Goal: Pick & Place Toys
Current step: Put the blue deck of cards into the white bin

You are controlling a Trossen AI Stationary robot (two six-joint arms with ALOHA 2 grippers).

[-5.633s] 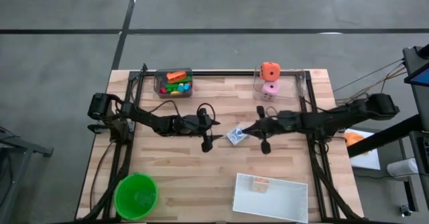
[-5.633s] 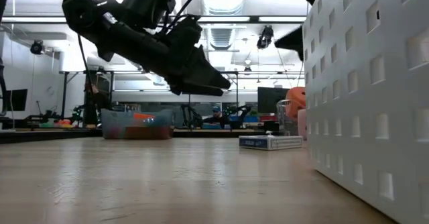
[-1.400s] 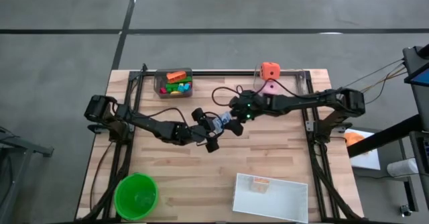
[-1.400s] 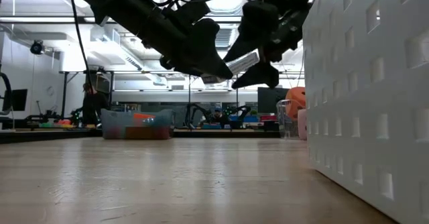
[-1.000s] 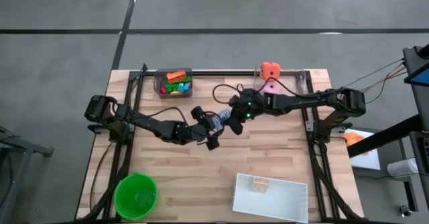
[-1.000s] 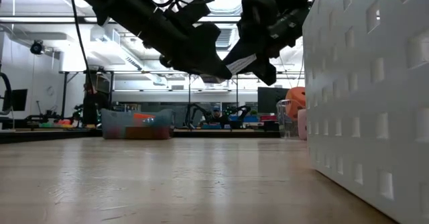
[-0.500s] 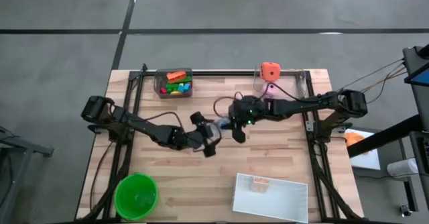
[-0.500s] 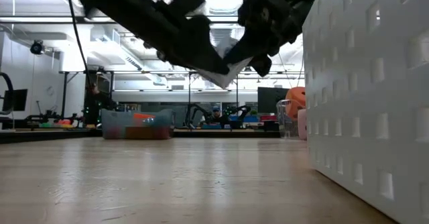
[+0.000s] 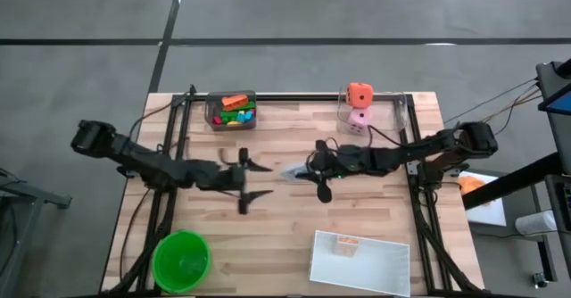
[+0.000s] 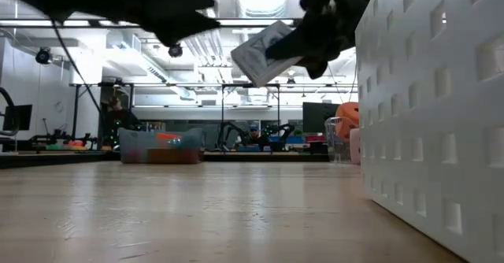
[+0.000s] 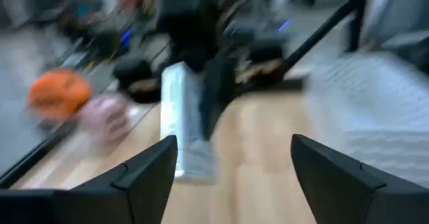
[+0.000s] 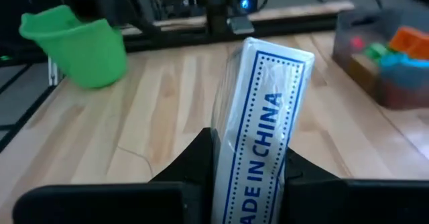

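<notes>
Centre of the wooden table (image 9: 294,222) is taken up by both arms: the left gripper (image 9: 247,180), fingers spread, and the right gripper (image 9: 308,171), clamped on a card pack (image 9: 293,169), face each other with a bare gap between. Front strip is blocked at its ends by the green bowl (image 9: 181,260) and white tray (image 9: 360,263); bare boards lie between. Rear edge carries a clear bin (image 9: 231,111), orange cube (image 9: 359,94) and pink die (image 9: 359,120).

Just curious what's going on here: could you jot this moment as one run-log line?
right end effector: shut on card pack, held above table | left end effector: open, empty, apart from pack
</notes>
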